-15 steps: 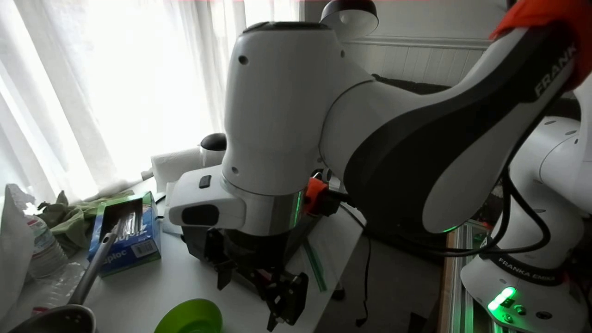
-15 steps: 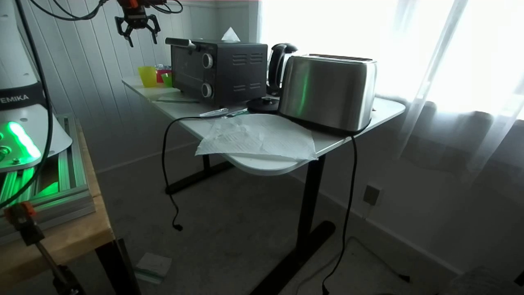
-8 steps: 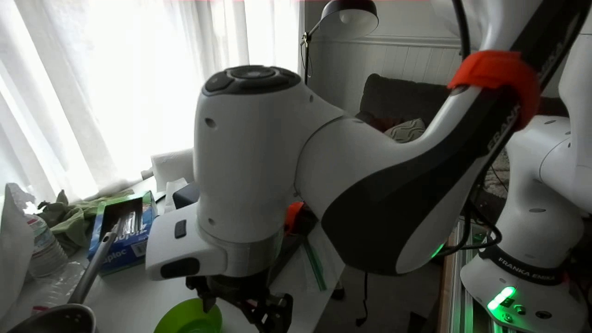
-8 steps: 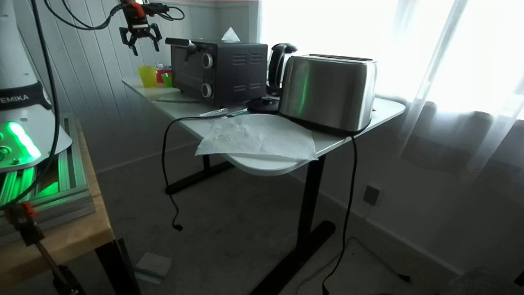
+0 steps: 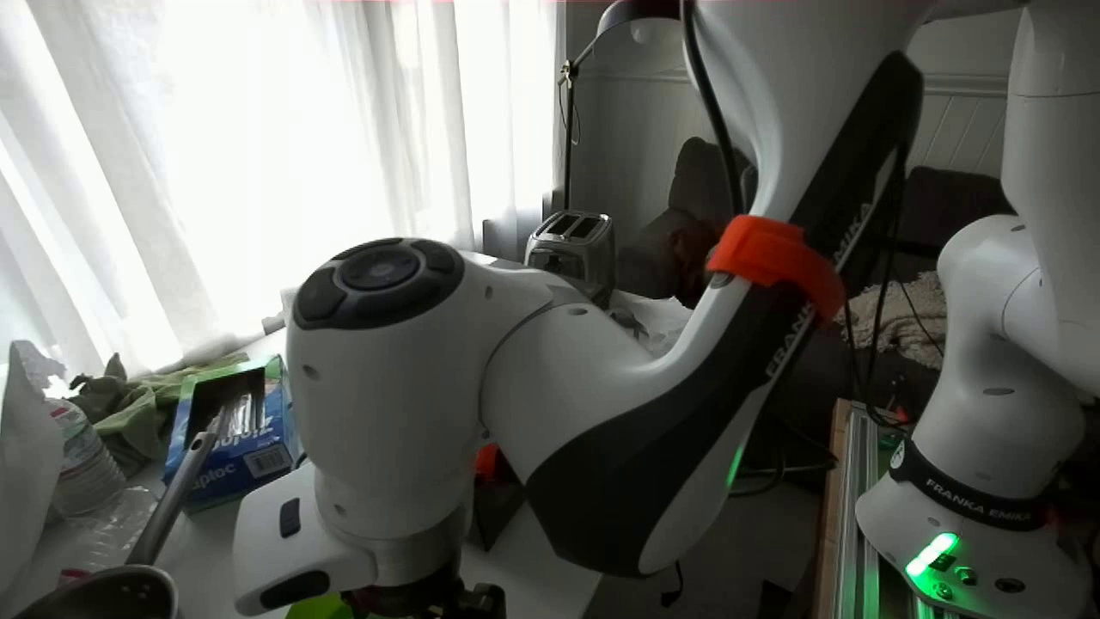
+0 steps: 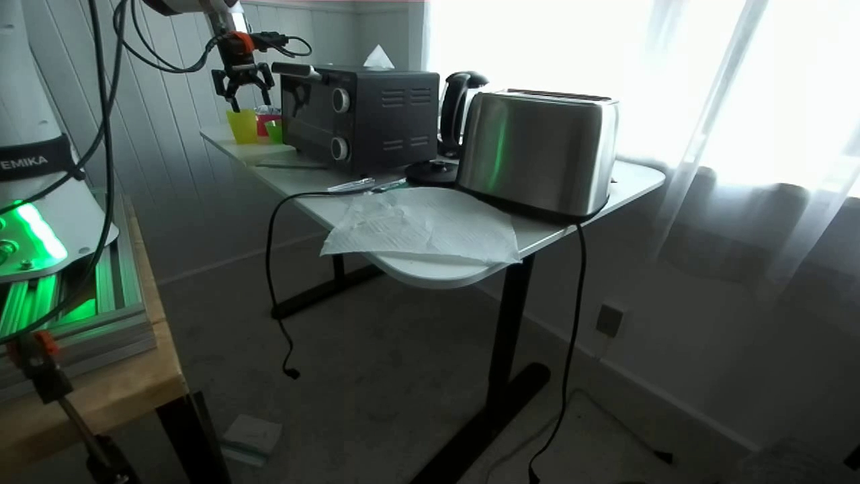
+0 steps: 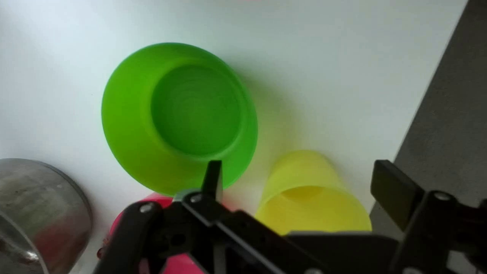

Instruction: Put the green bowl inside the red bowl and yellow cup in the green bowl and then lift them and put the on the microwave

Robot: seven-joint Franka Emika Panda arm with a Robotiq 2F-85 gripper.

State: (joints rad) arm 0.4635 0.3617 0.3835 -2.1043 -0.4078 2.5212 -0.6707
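Jaws apart above yellow cup, mouth up, long axis vertical

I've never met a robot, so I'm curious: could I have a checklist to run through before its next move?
1. Gripper open: ok, its jaws stand apart.
2. Green bowl upright: ok, its mouth faces up.
3. Green bowl inside the red bowl: not ok, it sits beside it.
4. Yellow cup in the green bowl: not ok, it stands outside.
5. Fingers clear of the green bowl: cannot tell, in the wrist view one overlaps its rim.
6. Top of the microwave free: cannot tell, a white tip shows above it, on or behind.
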